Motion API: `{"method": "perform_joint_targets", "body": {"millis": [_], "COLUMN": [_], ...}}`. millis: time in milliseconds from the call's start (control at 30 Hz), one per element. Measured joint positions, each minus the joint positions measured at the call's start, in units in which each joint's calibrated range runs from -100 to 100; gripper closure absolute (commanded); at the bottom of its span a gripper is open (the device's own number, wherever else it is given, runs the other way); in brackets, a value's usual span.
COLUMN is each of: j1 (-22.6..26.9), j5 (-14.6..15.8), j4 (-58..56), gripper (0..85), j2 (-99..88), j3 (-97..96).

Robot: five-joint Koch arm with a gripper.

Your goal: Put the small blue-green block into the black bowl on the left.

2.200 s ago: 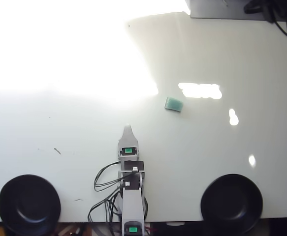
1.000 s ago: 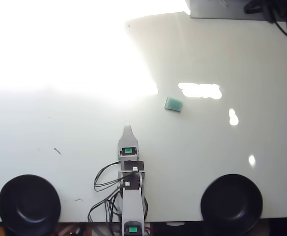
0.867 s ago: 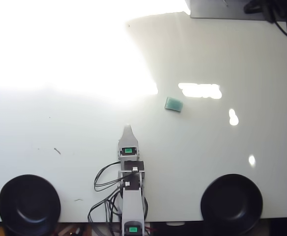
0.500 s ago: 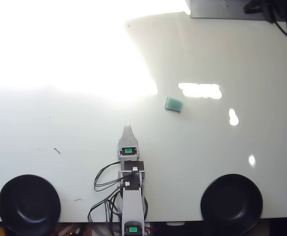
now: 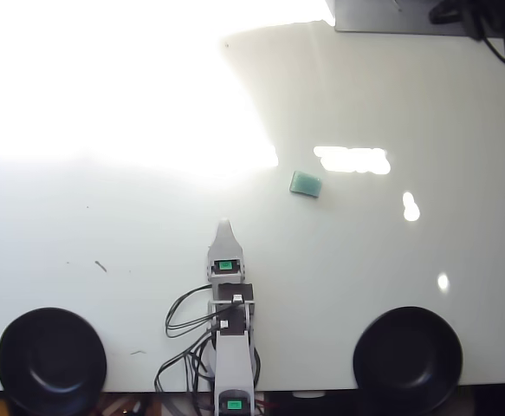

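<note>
In the overhead view the small blue-green block point(image 5: 306, 183) lies flat on the white table, right of centre. The black bowl point(image 5: 51, 359) on the left sits at the bottom left corner, empty. My gripper point(image 5: 224, 227) points up the picture from the bottom centre, about a hand's width below and left of the block. Only one narrow pointed tip shows, so its jaws cannot be told apart. Nothing is seen in it.
A second black bowl point(image 5: 407, 357) sits at the bottom right. Black cables point(image 5: 183, 322) loop beside the arm's base. A grey box point(image 5: 391, 16) and dark cables lie along the top right edge. Strong glare washes out the table's upper left.
</note>
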Motion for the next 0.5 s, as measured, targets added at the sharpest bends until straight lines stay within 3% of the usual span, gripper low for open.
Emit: {"method": "perform_joint_targets", "body": {"millis": [500], "j1": [0.93], "j5": [-0.05], "j4": [-0.08], "gripper": [37.3], "j2": [-1.89], "j3": [0.00]}}
